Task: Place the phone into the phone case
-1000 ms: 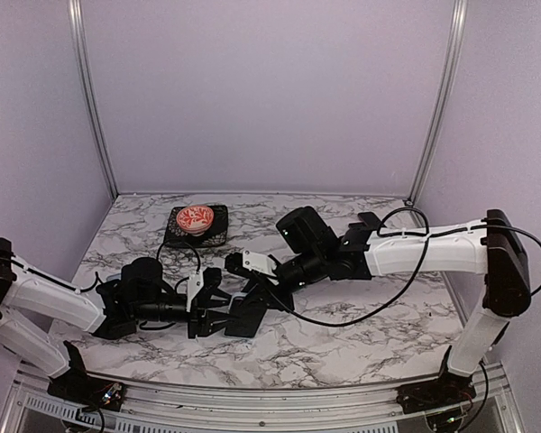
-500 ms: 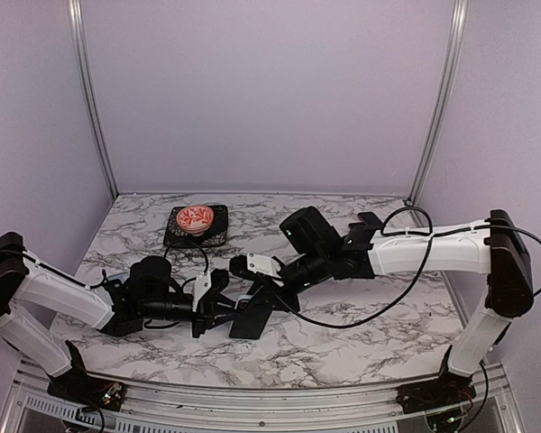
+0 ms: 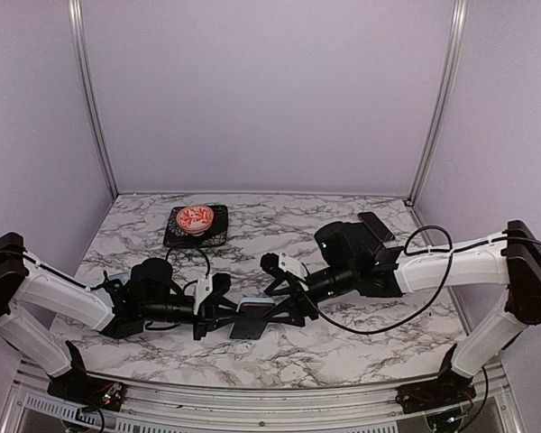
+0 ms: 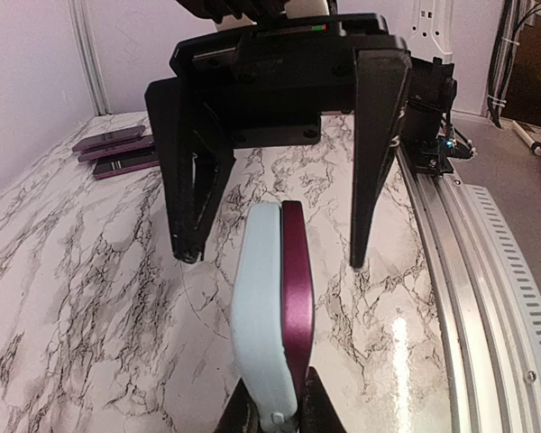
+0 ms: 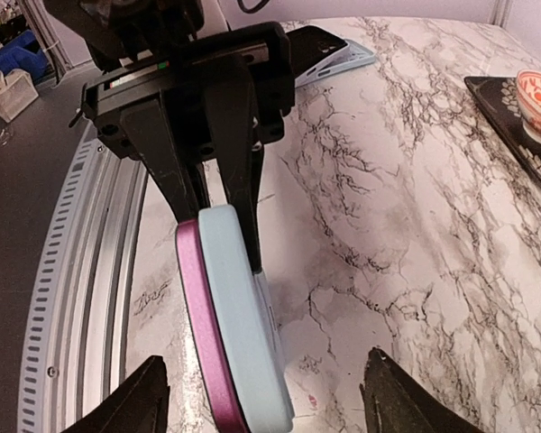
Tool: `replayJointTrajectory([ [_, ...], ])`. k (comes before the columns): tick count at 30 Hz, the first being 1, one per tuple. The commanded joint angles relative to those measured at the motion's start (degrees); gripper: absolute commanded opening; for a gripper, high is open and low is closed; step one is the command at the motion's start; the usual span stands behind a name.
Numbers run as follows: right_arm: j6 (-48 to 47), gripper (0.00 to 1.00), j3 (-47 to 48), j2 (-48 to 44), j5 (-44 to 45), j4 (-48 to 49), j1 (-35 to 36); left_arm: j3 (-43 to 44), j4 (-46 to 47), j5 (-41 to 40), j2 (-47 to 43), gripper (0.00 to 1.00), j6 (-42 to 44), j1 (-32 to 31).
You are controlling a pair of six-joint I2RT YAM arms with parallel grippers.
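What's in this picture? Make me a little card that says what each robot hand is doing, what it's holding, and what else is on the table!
left jaws: shut on one end of the pair
held pair: light-blue slab and magenta slab, pressed flat together
right jaws: open, straddling the pair's other end, not touching
elsewhere: red bowl on dark tray
surface: white marble table

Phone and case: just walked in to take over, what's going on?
The left gripper is shut on the purple phone and light blue case, pressed flat together and held on edge over the table. The right gripper faces it, jaws open on either side, gripping nothing. Whether the phone is fully seated is unclear.
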Motion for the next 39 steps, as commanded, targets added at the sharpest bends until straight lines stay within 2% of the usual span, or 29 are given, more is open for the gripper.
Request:
replayJointTrajectory([
  [1,4.27,0.59,-0.97,1.72,-1.81,9.17,0.03,-1.2,-1.83,-1.39,-0.27,0.0,1.48,0.21],
  [9,3.95,0.11,-0.57,3.42,-2.83,10.94,0.01,-2.57,-1.83,-1.17,-2.52,0.0,1.07,0.3],
  [11,3.34,0.01,-0.11,3.34,-2.03,9.96,0.03,-2.57,-1.83,-0.5,-3.4,0.0,0.7,0.3],
  [12,2.81,0.0,0.27,3.25,-1.83,9.3,0.04,-2.41,-1.83,-0.04,-3.8,0.03,0.25,0.3],
  [16,-0.27,0.0,1.74,2.4,0.38,5.99,1.41,-0.86,-1.83,1.95,-5.82,0.27,-2.08,0.3],
  [19,-2.81,0.0,3.31,2.17,2.66,2.94,2.81,0.03,-1.83,2.14,-7.23,0.34,-2.11,0.3],
  [22,-4.15,0.0,4.87,2.38,4.03,0.56,3.39,0.41,-2.65,2.01,-6.84,0.3,-1.61,0.3],
  [32,-7.02,0.0,8.37,3.49,4.96,-5.01,4.6,2.93,-5.42,3.51,-4.87,0.3,-2.0,0.21],
  [33,-7.16,0.0,8.55,3.53,5.07,-5.1,4.6,3.08,-5.51,3.66,-4.86,0.25,-1.83,0.21],
  [34,-7.23,0.0,8.66,3.52,5.07,-5.26,4.58,3.18,-5.58,3.58,-4.81,0.09,-1.54,0.21],
  [35,-7.36,0.0,8.82,3.49,5.09,-5.42,4.58,3.2,-5.67,3.24,-4.84,0.0,-1.47,0.21],
  [37,-7.49,0.0,8.94,3.35,5.07,-5.48,4.6,2.77,-5.93,3.24,-5.01,0.0,-1.12,0.21],
  [38,-7.36,0.05,8.9,3.2,5.04,-5.44,4.6,2.56,-5.95,2.72,-5.16,0.0,-1.06,0.21],
  [39,-7.17,0.15,8.74,3.1,5.02,-5.41,4.59,2.21,-5.96,1.81,-5.27,0.0,-1.17,0.21],
])
